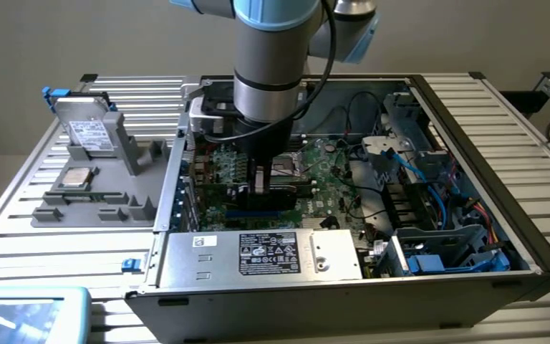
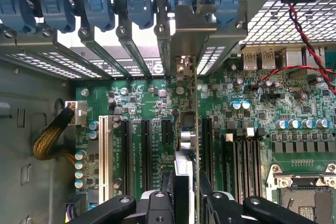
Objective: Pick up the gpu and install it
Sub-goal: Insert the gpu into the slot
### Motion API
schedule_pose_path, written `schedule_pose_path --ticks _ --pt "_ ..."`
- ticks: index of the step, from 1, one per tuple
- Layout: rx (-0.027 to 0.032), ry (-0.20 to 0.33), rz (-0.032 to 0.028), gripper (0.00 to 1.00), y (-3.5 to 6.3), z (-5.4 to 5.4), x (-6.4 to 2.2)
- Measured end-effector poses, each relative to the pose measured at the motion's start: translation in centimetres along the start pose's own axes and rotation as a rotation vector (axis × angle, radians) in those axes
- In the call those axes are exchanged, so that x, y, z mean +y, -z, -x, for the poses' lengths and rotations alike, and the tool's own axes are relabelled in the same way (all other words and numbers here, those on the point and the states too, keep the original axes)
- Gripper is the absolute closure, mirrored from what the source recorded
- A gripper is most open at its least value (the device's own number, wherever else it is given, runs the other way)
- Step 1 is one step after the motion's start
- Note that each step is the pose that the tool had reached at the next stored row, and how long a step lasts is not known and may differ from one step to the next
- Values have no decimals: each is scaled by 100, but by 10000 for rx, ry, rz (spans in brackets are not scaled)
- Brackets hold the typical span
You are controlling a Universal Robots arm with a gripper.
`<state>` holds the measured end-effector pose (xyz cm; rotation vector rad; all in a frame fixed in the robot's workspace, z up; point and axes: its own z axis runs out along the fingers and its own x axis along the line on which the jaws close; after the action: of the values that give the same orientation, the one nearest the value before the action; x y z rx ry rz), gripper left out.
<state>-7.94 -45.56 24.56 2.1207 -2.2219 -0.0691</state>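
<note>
1. Looking from the wrist view, you see the gpu (image 2: 186, 135) edge-on: it stands upright over the green motherboard (image 2: 131, 103), in line with the long black slots (image 2: 144, 148).
2. Its metal end bracket (image 2: 194, 30) reaches up to the back wall of the case, between the row of blue latches (image 2: 100, 3).
3. You cannot tell from these pictures whether the lower edge of the gpu is already seated in a slot or just above it.
4. The gripper (image 2: 185, 179) pinches the gpu: one black finger (image 2: 206, 192) lies on each flat side of the gpu, and the gpu is between them.
5. In the exterior view the arm (image 1: 270, 57) comes straight down into the open computer case (image 1: 533, 265), and the gripper is low over the middle of the motherboard.
6. Beside the gpu, on the motherboard, you see the square processor socket (image 2: 307, 192) and a row of small round capacitors (image 2: 299, 124).
7. A yellow braided cable (image 2: 50, 140) curves along the grey side wall of the case, and a red and black twisted wire (image 2: 299, 24) crosses near the back ports.
8. At the near end of the case sits a silver power supply box (image 1: 256, 254) with a black label.
9. On the exterior view's left, outside the case, a grey tray (image 1: 94, 208) rests on the slatted table (image 1: 26, 215); a silver drive (image 1: 89, 132) stands in it.
</note>
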Motion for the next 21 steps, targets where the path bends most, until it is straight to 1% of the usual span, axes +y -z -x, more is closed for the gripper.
schedule_pose_path --ticks 2,8,14,18,21 --pt "-11 -1 -1 71 -1 -4 0" --pt "-11 0 -1 71 -1 -4 -1" --pt "-11 24 -45 71 -1 3 2" --pt "-3 42 -90 71 -2 14 6" --pt "-1 44 -90 71 -3 14 10"
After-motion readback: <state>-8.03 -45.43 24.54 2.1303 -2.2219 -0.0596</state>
